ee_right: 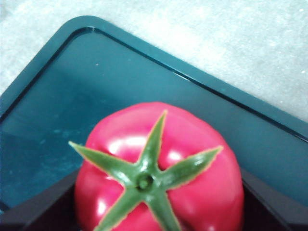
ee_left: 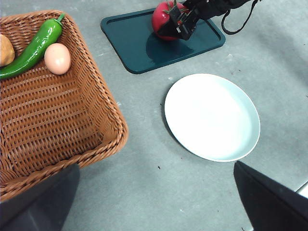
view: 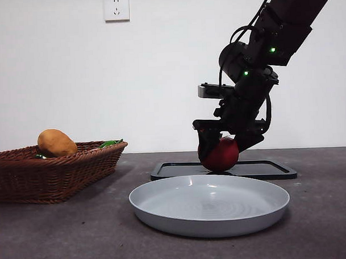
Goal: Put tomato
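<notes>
The glossy red tomato (view: pixel 222 156) with its green calyx sits low over the dark tray (view: pixel 265 169), at or just above its surface. My right gripper (view: pixel 225 147) reaches down from the upper right and its two black jaws press on the tomato's sides. The right wrist view shows the tomato (ee_right: pixel 159 168) filling the space between the jaws, over the tray (ee_right: pixel 72 86). The left wrist view shows the tomato (ee_left: pixel 162 17), the right gripper (ee_left: pixel 180 24) and the tray (ee_left: pixel 139 48) from afar. My left gripper (ee_left: pixel 156 202) is open and empty, high above the table.
A grey-white plate (view: pixel 210 205) lies in front of the tray; it also shows in the left wrist view (ee_left: pixel 211 115). A wicker basket (view: pixel 49 173) at the left holds an orange-yellow fruit (view: pixel 56 142), a green pepper (ee_left: pixel 33 48) and an egg (ee_left: pixel 57 58).
</notes>
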Robot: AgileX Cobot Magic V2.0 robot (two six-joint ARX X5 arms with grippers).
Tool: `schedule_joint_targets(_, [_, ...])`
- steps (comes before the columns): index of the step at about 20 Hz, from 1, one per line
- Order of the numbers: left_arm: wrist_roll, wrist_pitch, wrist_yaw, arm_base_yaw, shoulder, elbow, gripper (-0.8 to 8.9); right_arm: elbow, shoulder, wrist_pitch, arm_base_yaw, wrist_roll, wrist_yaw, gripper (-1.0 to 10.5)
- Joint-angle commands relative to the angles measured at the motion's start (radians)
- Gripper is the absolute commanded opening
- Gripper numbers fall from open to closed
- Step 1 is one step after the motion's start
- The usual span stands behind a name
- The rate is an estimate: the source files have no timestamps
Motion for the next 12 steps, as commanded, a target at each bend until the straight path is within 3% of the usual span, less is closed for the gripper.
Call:
schedule_joint_targets(1, [-0.003,0.009,0.003,-0.003,0.005,0.022,4.96,0.018,0.034,-0.027,0.011,0.003,-0.011,4.1])
schedule_joint_targets(5, [-0.003,0.009,0.003,-0.003,0.005,0.022,4.96,0.021,0.024,-0.065,0.012,0.012,-0.010,5.7])
schedule_joint_targets(12, [-0.002,0.010,0.003,-0.003,0.006,0.022,4.96,0.021,-0.079,-0.114,0.012,0.026,-0.010,5.9])
